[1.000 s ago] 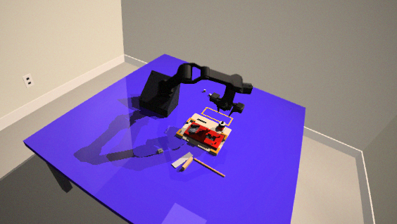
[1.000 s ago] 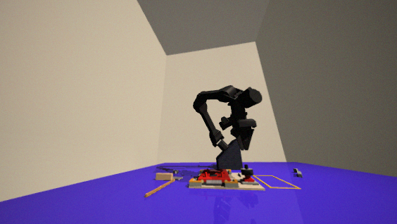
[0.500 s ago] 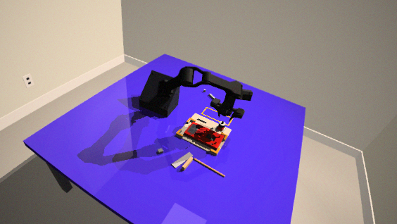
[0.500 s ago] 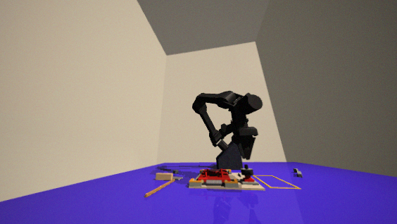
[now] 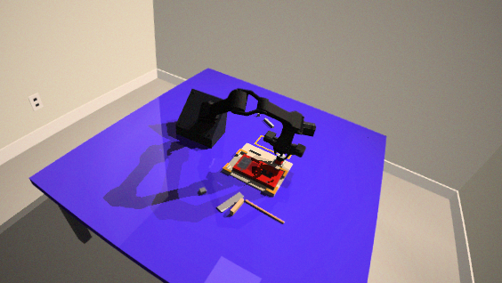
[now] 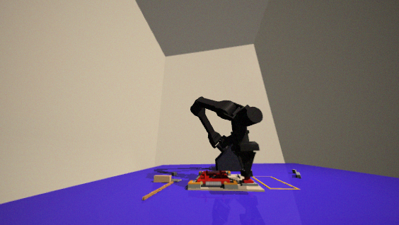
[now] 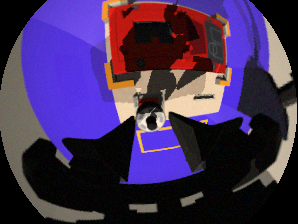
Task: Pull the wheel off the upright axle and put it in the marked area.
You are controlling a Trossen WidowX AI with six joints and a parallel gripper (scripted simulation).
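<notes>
The wheel (image 7: 145,108), dark with a pale grey hub, stands on a small red base at the edge of the cream board (image 5: 254,147) (image 6: 226,189) (image 7: 197,107). The axle's dark tip (image 7: 151,122) shows at its middle. My gripper (image 5: 279,157) (image 6: 247,176) (image 7: 151,116) is open and low over the wheel, pointing down, with one fingertip on each side of it; the left one looks closer. In the top and exterior views the fingers mostly hide the wheel. The marked area, a yellow outline (image 5: 258,140) (image 6: 285,189) (image 7: 161,149), lies on the table just beyond the board's edge.
A red block (image 5: 276,180) (image 7: 117,37) sits between orange corners on the board. A tan block (image 5: 237,206) (image 6: 162,178), a thin rod (image 5: 265,212) (image 6: 157,191), a grey plate (image 5: 225,205) and a grey cube (image 5: 202,190) lie nearby. A pale piece (image 5: 269,123) lies past the outline.
</notes>
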